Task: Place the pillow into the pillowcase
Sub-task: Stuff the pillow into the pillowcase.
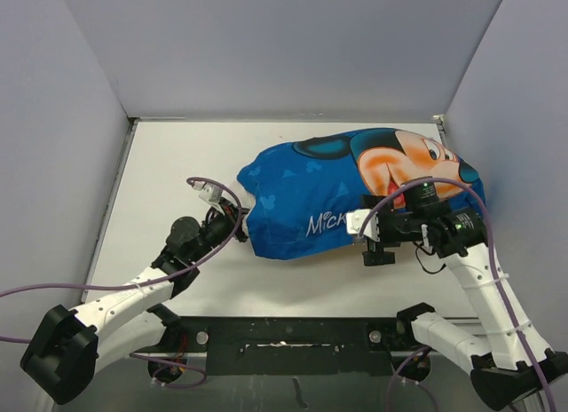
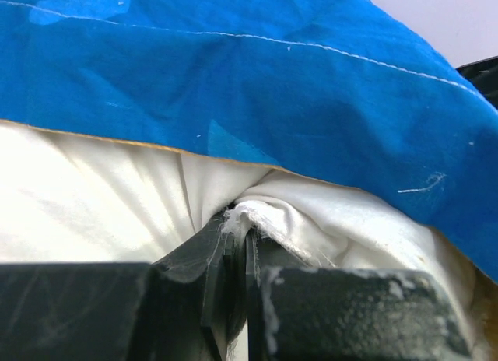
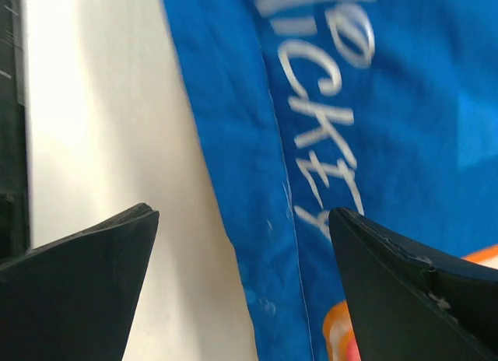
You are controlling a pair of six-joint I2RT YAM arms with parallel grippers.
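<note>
White tabletop (image 1: 177,163): our left gripper (image 2: 240,236) pinches the pillow (image 2: 85,198), right gripper (image 3: 243,213) gapes, so the unheld pillowcase (image 1: 328,190) could slip off.

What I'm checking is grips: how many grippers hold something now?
1: the left gripper, at the open end of the pillowcase, is shut on the pillow. The right gripper hangs open over the lettering, empty.

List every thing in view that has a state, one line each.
pillow: mostly inside the pillowcase, white end showing at the opening.
pillowcase: filled plump, held up off the table at its open end, Mickey print up.
left gripper: shut on the pillow's exposed white edge.
right gripper: open, holding nothing, jaws either side of the pillowcase's edge.
</note>
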